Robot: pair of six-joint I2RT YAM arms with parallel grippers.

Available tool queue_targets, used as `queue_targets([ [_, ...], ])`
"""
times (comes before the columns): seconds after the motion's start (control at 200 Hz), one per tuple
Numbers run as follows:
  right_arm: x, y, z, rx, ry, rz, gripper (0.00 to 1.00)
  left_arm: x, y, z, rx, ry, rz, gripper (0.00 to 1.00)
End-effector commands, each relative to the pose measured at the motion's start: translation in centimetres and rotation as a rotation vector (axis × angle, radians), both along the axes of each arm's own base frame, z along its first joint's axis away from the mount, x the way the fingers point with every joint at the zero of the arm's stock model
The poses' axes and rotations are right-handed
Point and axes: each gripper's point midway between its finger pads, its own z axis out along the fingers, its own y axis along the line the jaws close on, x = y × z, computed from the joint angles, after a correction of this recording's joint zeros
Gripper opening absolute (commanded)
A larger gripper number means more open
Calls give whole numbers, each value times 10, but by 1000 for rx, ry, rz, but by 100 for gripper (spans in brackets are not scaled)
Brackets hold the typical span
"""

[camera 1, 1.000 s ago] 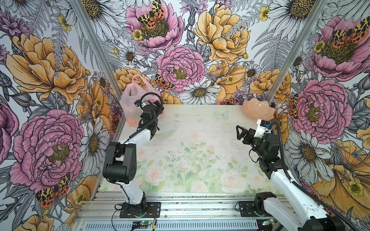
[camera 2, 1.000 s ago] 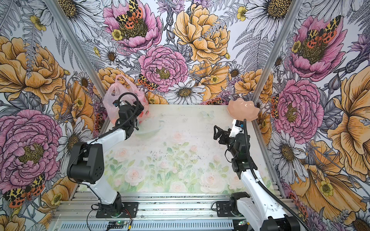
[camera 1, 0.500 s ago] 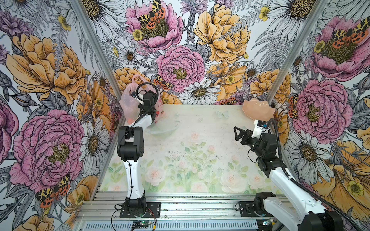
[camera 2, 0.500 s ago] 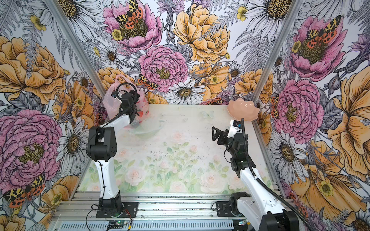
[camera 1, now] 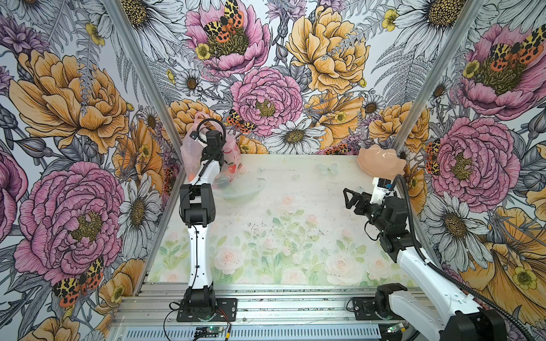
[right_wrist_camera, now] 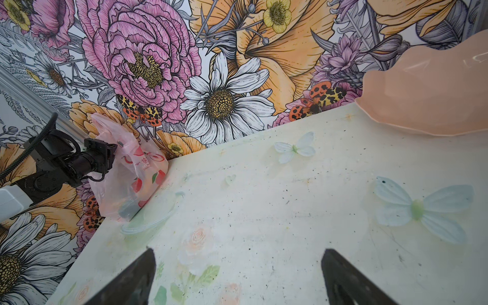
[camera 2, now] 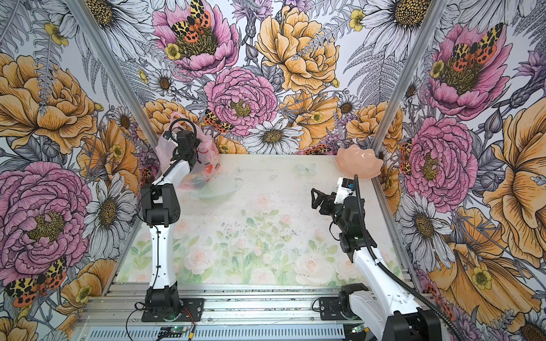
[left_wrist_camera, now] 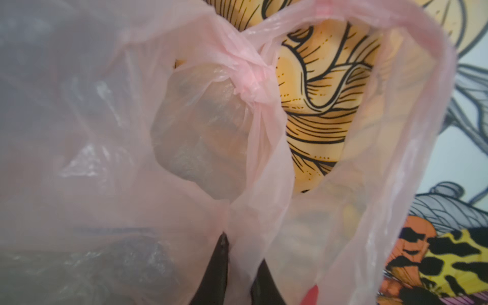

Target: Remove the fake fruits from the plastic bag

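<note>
While the bag (camera 1: 191, 153) stands in the far left corner of the surface (camera 1: 295, 230), against the flowered wall, the left gripper (left_wrist_camera: 239, 253) is pressed together on a fold of its pink film. The wrist view shows the dark fingers (left_wrist_camera: 220, 264) nearly touching, with the thin plastic pinched between them just below the knotted base of a loop handle. That handle rises slack above the pinch. The fruits (right_wrist_camera: 129, 208) are inside the bag and show only as dim dark and orange shapes through the film; which is which cannot be told. The bag's bottom rests at the edge of a pale printed pattern on the surface. Well apart, on the right side, the right gripper (camera 1: 348, 199) hangs above the bare surface with its jaws spread wide and nothing between them. A peach bowl (camera 1: 379, 162) sits in the far right corner, near that arm.
</note>
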Motion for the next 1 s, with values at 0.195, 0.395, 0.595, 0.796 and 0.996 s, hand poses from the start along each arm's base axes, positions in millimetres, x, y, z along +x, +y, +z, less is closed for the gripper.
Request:
queue_targets([
  [0.195, 5, -6, 2, -25, 44, -44, 98, -19, -52, 33, -30, -22, -214, 0],
  [0.395, 14, -1, 7, -28, 82, -36, 98, -65, -139, 35, -7, -1, -387, 0],
  [0.595, 21, 12, 18, -44, 87, -16, 98, -123, -258, 50, 49, -18, -661, 0],
  [0.796, 23, 19, 19, -79, 128, -20, 98, -202, -363, 64, 128, -34, -929, 0],
  [0.996, 27, 43, 28, -120, 129, 57, 98, -305, -423, 58, 262, 7, -1120, 0],
])
